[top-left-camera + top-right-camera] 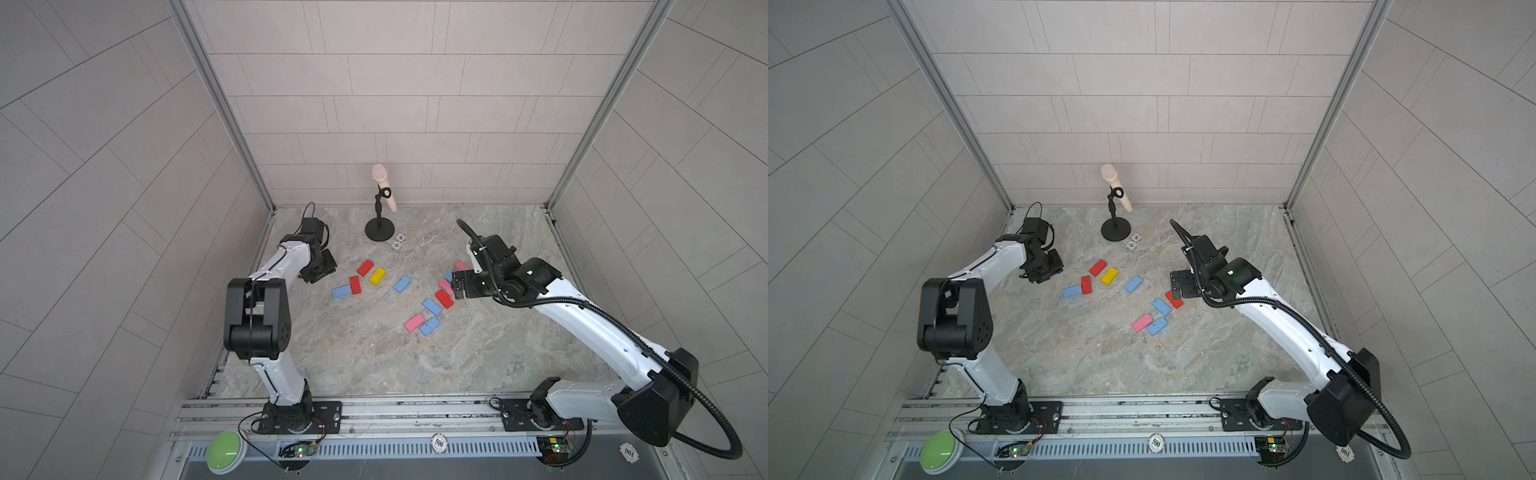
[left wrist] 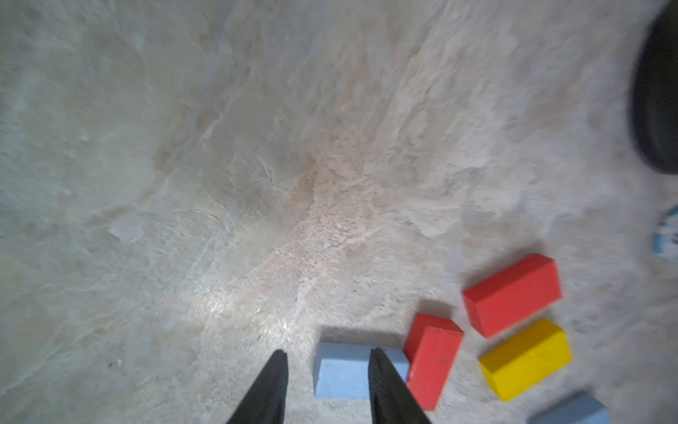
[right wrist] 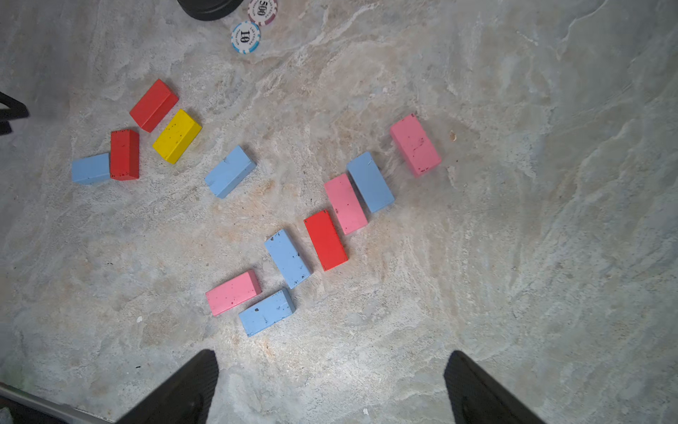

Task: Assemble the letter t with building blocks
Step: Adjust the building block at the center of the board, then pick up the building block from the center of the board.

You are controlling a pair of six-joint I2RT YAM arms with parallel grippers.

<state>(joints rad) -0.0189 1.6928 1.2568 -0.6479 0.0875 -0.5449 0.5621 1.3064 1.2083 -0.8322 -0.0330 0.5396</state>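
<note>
The building blocks lie flat and scattered on the marble table [image 1: 357, 361]. At the left, a light blue block [image 1: 342, 291] touches a red block [image 1: 355, 285], with another red block [image 1: 365, 267] and the yellow block [image 1: 377, 276] just behind. My left gripper [image 2: 328, 361] is open and holds nothing. It hovers by the light blue block [image 2: 343, 370], and one finger [image 2: 381, 378] overlaps that block in the blurred wrist view. My right gripper [image 3: 330, 363] is wide open and empty above a slanted run of pink [image 3: 345, 204], red [image 3: 325, 240] and blue [image 3: 287, 258] blocks.
A toy microphone on a black stand [image 1: 379, 224] rises at the back centre, with two poker chips [image 1: 398, 241] beside its base. On the front rail are a green button [image 1: 224, 451] and two more chips [image 1: 439, 442]. Tiled walls close three sides.
</note>
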